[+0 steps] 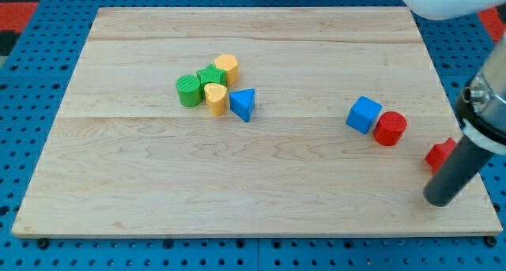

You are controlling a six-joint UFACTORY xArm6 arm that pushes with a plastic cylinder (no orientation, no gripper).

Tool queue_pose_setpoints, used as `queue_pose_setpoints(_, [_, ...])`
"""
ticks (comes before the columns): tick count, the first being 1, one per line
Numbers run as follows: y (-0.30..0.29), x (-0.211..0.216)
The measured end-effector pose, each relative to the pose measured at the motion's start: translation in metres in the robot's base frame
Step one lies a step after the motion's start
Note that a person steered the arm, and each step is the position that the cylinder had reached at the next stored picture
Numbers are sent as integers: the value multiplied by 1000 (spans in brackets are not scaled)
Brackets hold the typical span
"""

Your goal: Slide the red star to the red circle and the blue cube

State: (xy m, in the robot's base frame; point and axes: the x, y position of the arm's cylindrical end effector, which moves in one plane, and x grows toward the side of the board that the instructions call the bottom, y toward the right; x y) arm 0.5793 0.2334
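Observation:
The red star (pixel 439 154) lies near the board's right edge, partly hidden behind my rod. My tip (pixel 438 201) rests on the board just below the star, toward the view's bottom right. The red circle (pixel 390 129) sits up and to the left of the star, touching the blue cube (pixel 364 114) on its left. The star stands apart from the circle by a small gap.
A cluster sits at the upper middle-left: a green cylinder (pixel 189 91), a green star-like block (pixel 211 76), a yellow hexagon-like block (pixel 226 67), a yellow heart-like block (pixel 216 99) and a blue triangle (pixel 243 104). The wooden board (pixel 253 176) ends close to the right of my tip.

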Motion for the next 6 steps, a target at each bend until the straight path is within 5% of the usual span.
queue_pose_setpoints(2, [55,-33])
queue_pose_setpoints(4, [-91,-96])
queue_pose_setpoints(6, [-128,-139])
